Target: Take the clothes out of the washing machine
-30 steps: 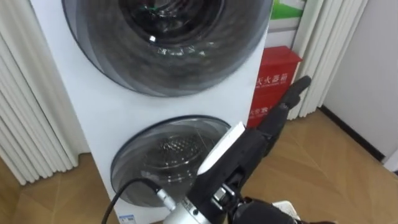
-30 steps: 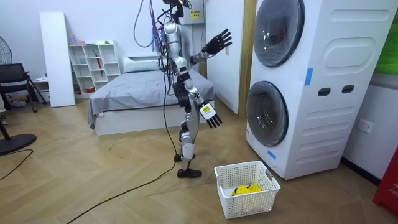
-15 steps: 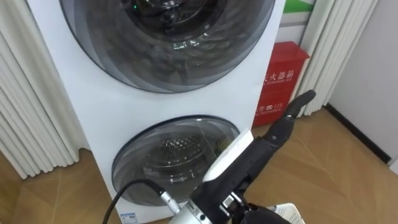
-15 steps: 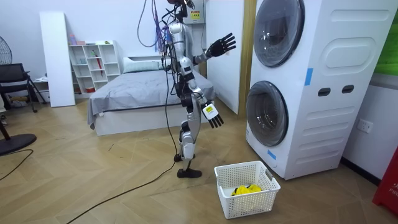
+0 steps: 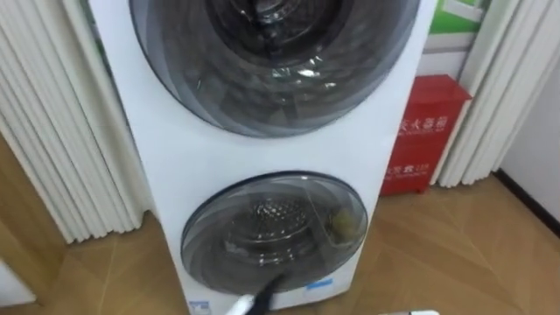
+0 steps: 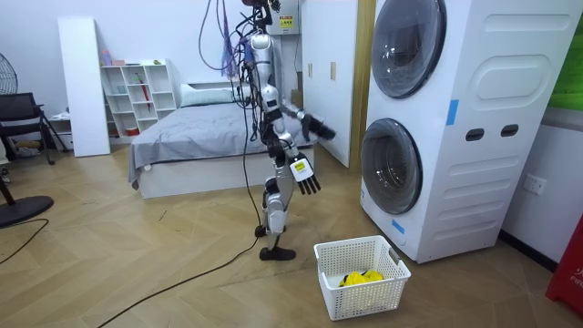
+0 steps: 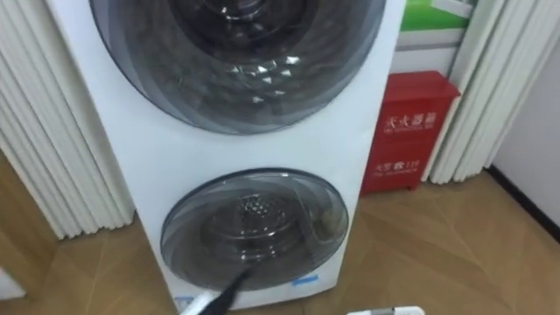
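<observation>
1. I'm standing facing the washing machine (image 6: 455,118), both doors sitting shut.
2. The white basket (image 6: 364,301) is sitting on the floor nearby, yellow clothes (image 6: 360,277) lying inside.
3. My left robot hand (image 6: 315,128) is sticking out toward the machine; it's wide open.
4. My right robot hand (image 6: 306,179) is hanging loose, wide, empty.
5. There's something yellowish (image 5: 346,226) reflected in the lower door's glass.

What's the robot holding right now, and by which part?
Nothing in the right hand, which hangs open beside the thigh. The left hand, out toward the washing machine, is open and holds nothing either.
</observation>
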{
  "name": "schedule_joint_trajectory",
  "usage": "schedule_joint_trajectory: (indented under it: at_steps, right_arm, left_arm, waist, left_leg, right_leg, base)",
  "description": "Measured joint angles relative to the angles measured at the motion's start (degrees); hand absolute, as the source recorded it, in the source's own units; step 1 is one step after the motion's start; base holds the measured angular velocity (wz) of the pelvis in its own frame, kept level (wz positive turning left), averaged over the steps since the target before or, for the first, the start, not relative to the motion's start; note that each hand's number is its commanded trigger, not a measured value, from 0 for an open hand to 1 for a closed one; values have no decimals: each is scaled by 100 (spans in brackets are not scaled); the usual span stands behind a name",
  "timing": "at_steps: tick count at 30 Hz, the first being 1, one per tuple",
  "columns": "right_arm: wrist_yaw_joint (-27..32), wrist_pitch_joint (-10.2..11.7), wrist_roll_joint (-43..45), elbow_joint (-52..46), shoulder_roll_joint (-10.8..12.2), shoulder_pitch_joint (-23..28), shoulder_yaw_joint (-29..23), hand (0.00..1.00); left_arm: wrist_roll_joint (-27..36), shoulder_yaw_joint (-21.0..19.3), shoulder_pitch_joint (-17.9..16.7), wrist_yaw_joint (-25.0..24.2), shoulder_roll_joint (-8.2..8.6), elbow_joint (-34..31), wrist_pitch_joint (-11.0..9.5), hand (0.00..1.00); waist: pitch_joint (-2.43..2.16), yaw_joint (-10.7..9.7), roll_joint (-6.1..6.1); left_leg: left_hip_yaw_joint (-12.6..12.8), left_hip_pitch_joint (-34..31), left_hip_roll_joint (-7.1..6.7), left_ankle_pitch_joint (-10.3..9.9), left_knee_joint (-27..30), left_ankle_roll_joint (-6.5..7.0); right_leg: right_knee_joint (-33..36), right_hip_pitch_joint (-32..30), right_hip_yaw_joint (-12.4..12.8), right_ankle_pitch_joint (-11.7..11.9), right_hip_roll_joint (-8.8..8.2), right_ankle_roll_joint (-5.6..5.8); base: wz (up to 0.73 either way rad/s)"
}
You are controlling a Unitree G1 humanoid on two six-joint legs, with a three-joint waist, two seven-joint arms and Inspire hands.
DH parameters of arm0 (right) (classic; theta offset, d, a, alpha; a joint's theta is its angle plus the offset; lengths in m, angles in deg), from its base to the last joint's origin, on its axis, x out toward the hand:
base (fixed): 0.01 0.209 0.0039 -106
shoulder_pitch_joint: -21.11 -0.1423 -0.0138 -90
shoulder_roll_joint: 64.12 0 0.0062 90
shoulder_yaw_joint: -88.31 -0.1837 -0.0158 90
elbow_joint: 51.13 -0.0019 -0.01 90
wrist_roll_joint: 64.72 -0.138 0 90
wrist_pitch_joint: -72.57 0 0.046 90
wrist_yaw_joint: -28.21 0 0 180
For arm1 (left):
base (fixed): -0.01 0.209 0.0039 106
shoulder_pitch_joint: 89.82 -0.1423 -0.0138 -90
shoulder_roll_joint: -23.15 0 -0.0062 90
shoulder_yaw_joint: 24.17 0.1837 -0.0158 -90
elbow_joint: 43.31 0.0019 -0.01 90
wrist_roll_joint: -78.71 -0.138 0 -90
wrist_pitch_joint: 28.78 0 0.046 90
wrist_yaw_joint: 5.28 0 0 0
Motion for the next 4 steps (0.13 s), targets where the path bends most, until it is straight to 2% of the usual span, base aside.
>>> schedule_joint_trajectory:
  at_steps: [1,3,4]
  right_arm:
    - [-16,-21,-17,-52,-3,76,-87,0]
    - [-76,-80,-117,-143,-3,214,-290,0]
    - [-103,-114,-114,-141,-5,214,-340,0]
  left_arm:
    - [13,-207,-10,122,-3,389,16,0]
    - [-16,-959,-84,623,-16,1518,72,0]
    - [-30,-1086,-88,745,-54,1745,77,0]
  waist:
    - [-1,39,-3]
    - [-2,125,-9]
    - [3,157,0]
  left_leg:
    - [-10,-6,0,-3,-2,-5]
    - [-14,-11,-2,-10,-54,-15]
    - [-15,-3,-4,-11,-74,-15]
  right_leg:
    - [-2,0,1,-3,2,2]
    - [-7,-28,-11,-5,4,6]
    - [-11,-28,-13,-5,3,6]
  base:
    - [6]
    - [0]
    - [0]
